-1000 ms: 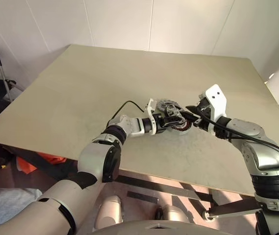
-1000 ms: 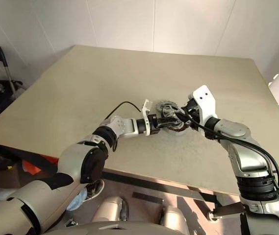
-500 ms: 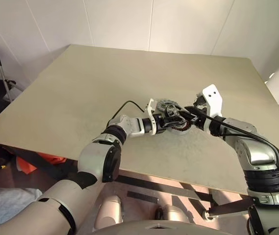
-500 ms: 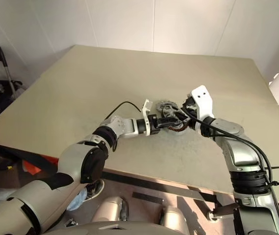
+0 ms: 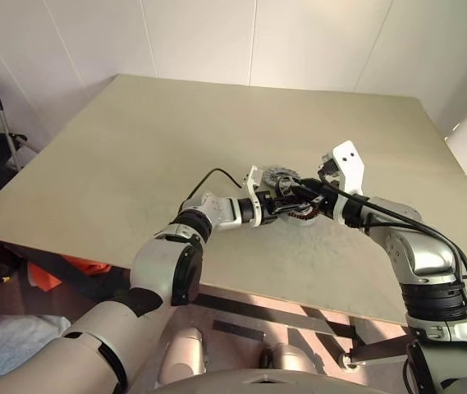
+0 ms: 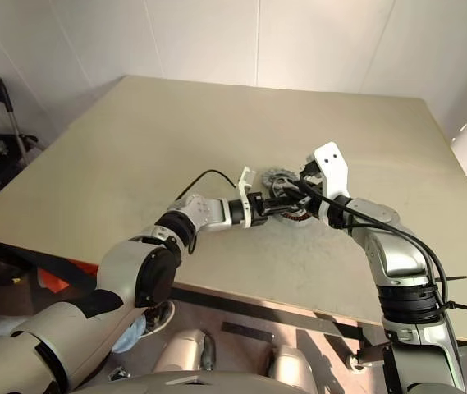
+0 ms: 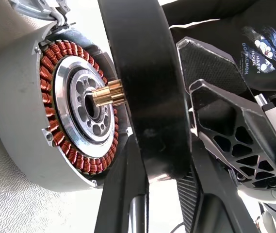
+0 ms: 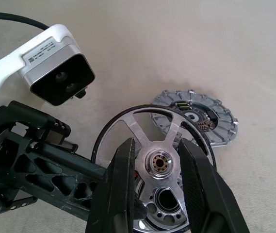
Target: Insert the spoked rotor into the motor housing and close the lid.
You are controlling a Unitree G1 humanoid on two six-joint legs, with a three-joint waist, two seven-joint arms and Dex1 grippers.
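Here, spoked rotor (image 8: pixel 150 160) is held roughly level at black rim between fingers (image 8: pixel 121 187) of left gripper, just in front of motor housing (image 7: pixel 28 116) opening, not seated. Housing stands on table, held by neither gripper, copper windings facing brass shaft of rotor. Black rim of rotor is seen crossing housing face. Lid (image 8: pixel 203 119) is left flat on table, just beyond both grippers, ribbed rim visible, touched by neither.
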